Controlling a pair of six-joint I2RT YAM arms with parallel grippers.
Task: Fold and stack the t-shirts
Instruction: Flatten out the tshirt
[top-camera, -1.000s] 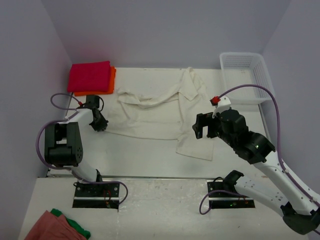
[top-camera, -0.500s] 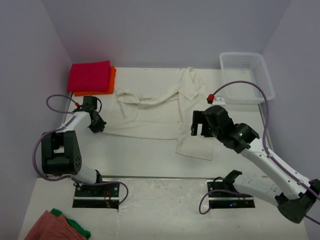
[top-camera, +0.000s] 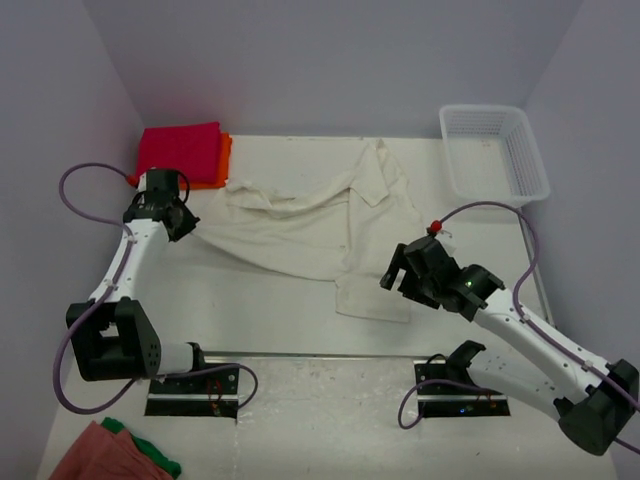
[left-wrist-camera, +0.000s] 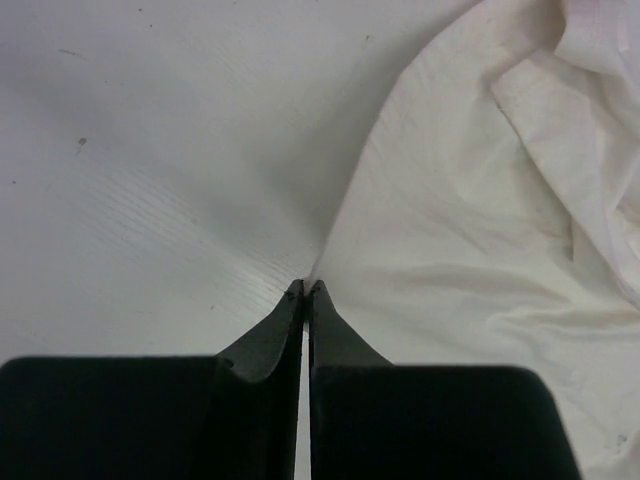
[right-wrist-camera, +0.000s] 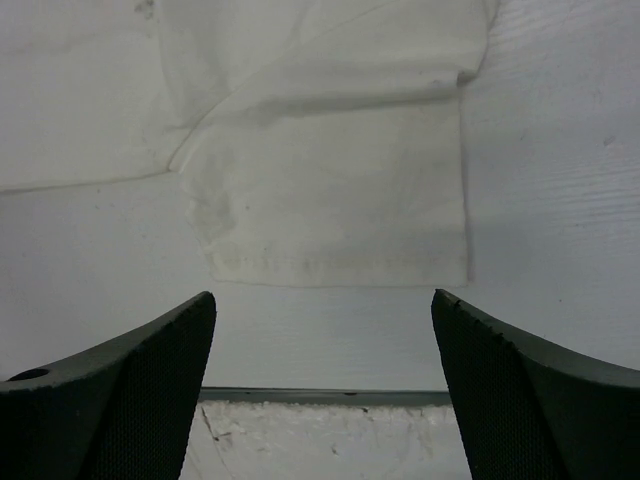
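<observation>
**Pinching the cream-white t-shirt (top-camera: 300, 215) with the left end effector (top-camera: 183, 225), right one hanging wide**

Starting with the room: I've got a white bench (top-camera: 270, 300), faintly ribbed and a little speckled in the wrist views. Plain lavender walls (top-camera: 330, 60) close it in at the back and both sides. Nearer me runs a scuffed paler strip, where two mounting plates (top-camera: 195, 388) carry the arms.

Now the count. Three t-shirts. The magenta-red t-shirt (top-camera: 180, 150) sits folded in the far left corner, on top of the orange t-shirt (top-camera: 226, 160), which peeks out along its right and near edges. The cream-white one sprawls wrinkled across the middle of the bench. One corner is drawn out towards the left arm, and a hemmed flap reaches to the near side. One white mesh basket (top-camera: 530, 165) is in the far right corner. Two loose cloths, one salmon-pink cloth (top-camera: 95, 455) and one green cloth (top-camera: 158, 463), are bunched together at the near left corner. Two purple cables (top-camera: 545, 250) too, one looping off each arm.

On the left wrist view, the fingers are pressed tight together, with the shirt's edge caught right at their tips. The fabric runs taut away from them.

Over on the right, the right end effector (top-camera: 398, 275) stands wide apart just beside the flap. Its camera shows the hem lying flat on the bench between the two fingers, and nothing is gripped.
</observation>
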